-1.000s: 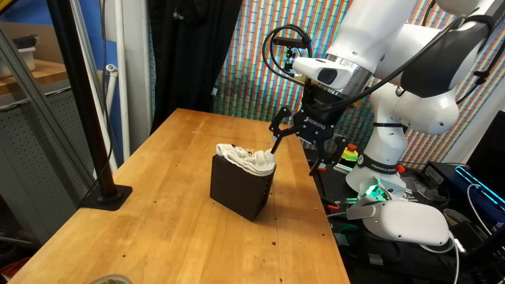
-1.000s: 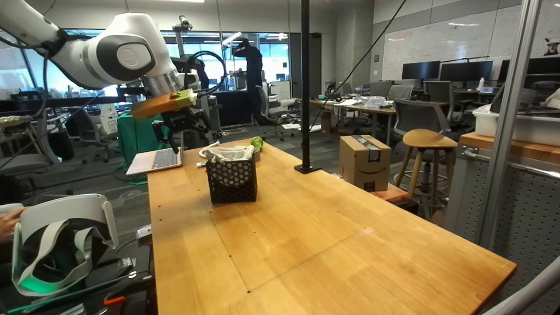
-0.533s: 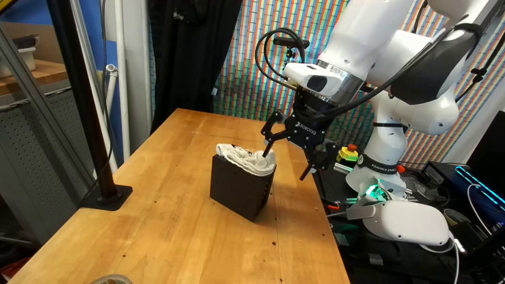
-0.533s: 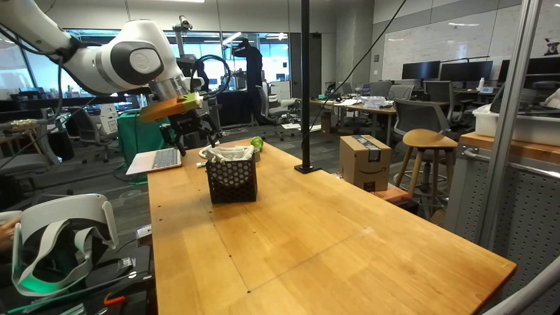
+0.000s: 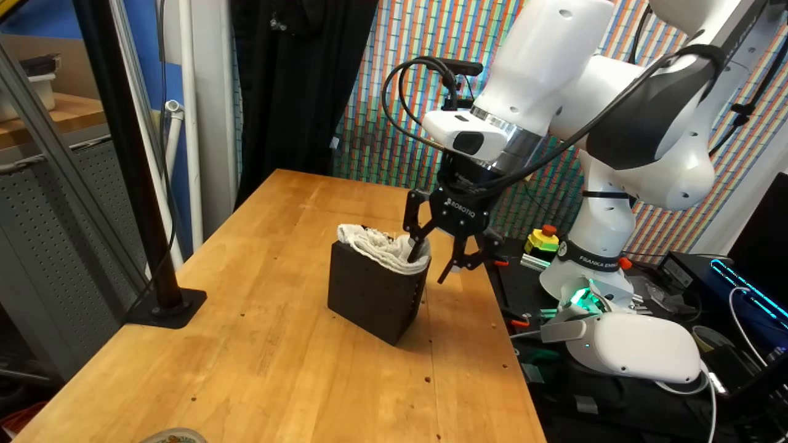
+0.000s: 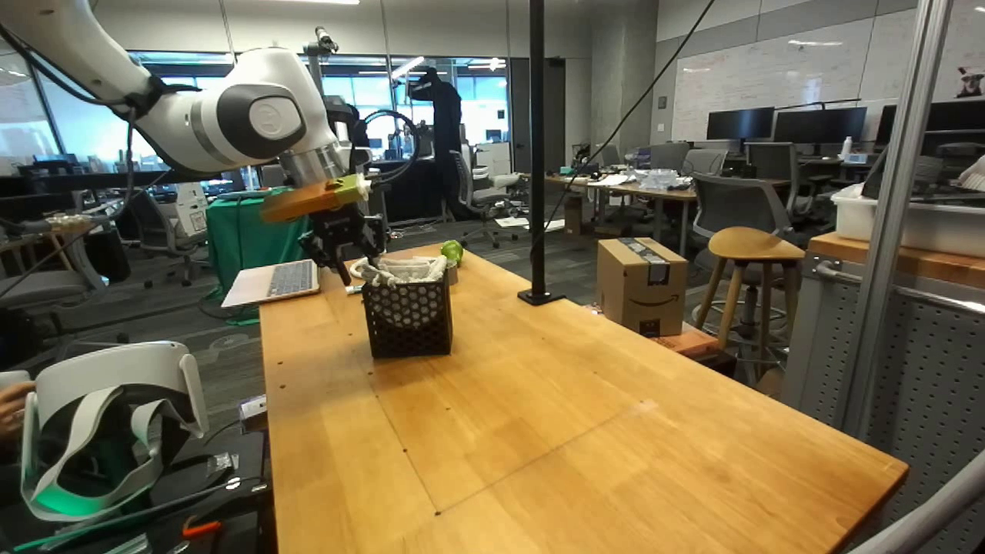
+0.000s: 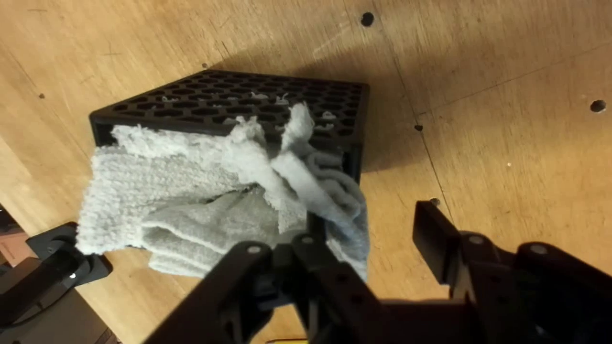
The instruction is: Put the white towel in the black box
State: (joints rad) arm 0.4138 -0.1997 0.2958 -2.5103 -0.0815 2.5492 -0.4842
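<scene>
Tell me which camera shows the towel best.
The wrist view: it looks down on the white towel up close, showing folds and texture. Both exterior views show it smaller, bulging from the black box; in an exterior view, some shows through the box's perforated side.

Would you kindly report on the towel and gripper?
Gripper open at one end of the box. Towel bunched inside, spilling past the edges. Box wall possibly in the way.

The black end effector (image 5: 426, 269) reads "ROBOTIQ".

Robotics lab: robot arm (image 6: 258, 115), monitors (image 6: 820, 127), whiteboard (image 6: 769, 77)
</scene>
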